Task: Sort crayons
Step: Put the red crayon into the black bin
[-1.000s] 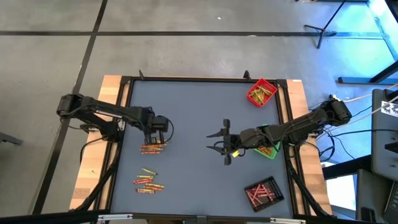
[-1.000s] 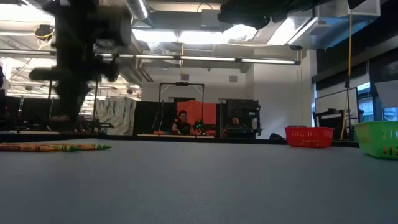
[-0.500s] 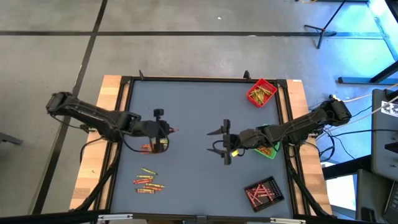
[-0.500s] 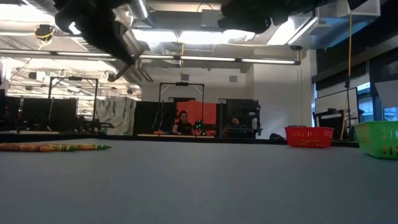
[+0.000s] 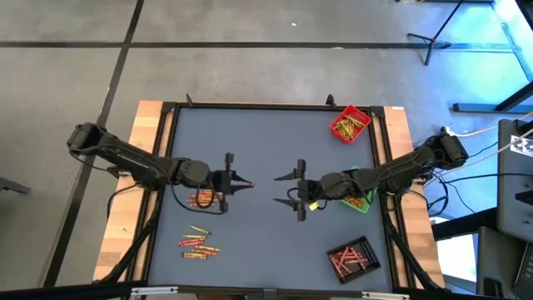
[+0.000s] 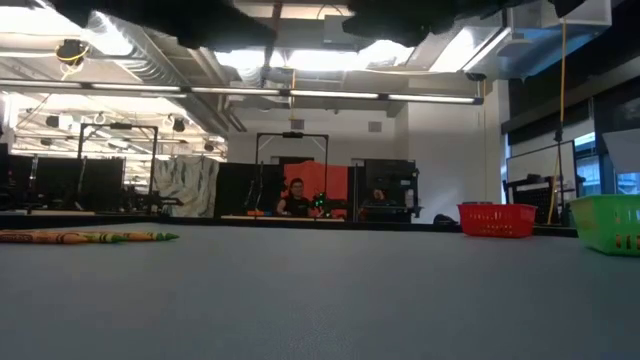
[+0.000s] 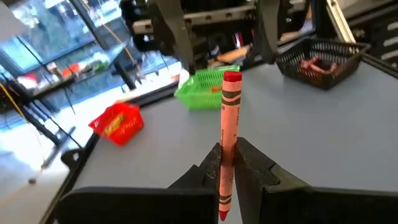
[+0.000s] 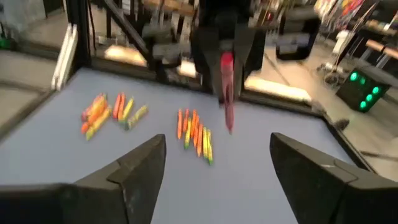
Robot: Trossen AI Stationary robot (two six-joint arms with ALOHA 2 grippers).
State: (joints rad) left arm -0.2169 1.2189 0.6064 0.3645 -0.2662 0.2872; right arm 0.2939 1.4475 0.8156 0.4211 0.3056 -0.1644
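Note:
My left gripper [image 5: 240, 182] hangs above the table's middle, shut on a red crayon [image 7: 227, 143], and points toward the table's right. My right gripper [image 5: 286, 189] faces it from a short way off, open [image 8: 214, 168] with nothing between its fingers. The red crayon [image 8: 227, 90] shows ahead of it, beyond its fingertips. Two loose heaps of red, orange and yellow crayons lie flat on the table, one [image 5: 202, 198] under my left arm and one [image 5: 198, 242] nearer the front edge. The low view shows crayons [image 6: 90, 237] lying at the left. My left gripper pinches the red crayon's lower half [image 7: 225, 177] between its two fingers [image 7: 252, 167]. The fingers come nearly level from the table's left and lie across the crayon. The crayon stands about upright, flat end up [image 7: 232, 77], pointed end down, lifted clear of the table.
A red tray [image 5: 350, 123] with yellowish crayons stands at the far right. A green tray [image 5: 360, 200] sits under my right arm. A black tray [image 5: 353, 257] with reddish crayons stands at the near right. The middle of the blue table [image 5: 258, 133] lies bare.
My left gripper has risen from the crayon heap, tipped from pointing down to nearly level, and swung toward the table's right, toward my right gripper. It stays shut on the red crayon, now lifted clear of the table.

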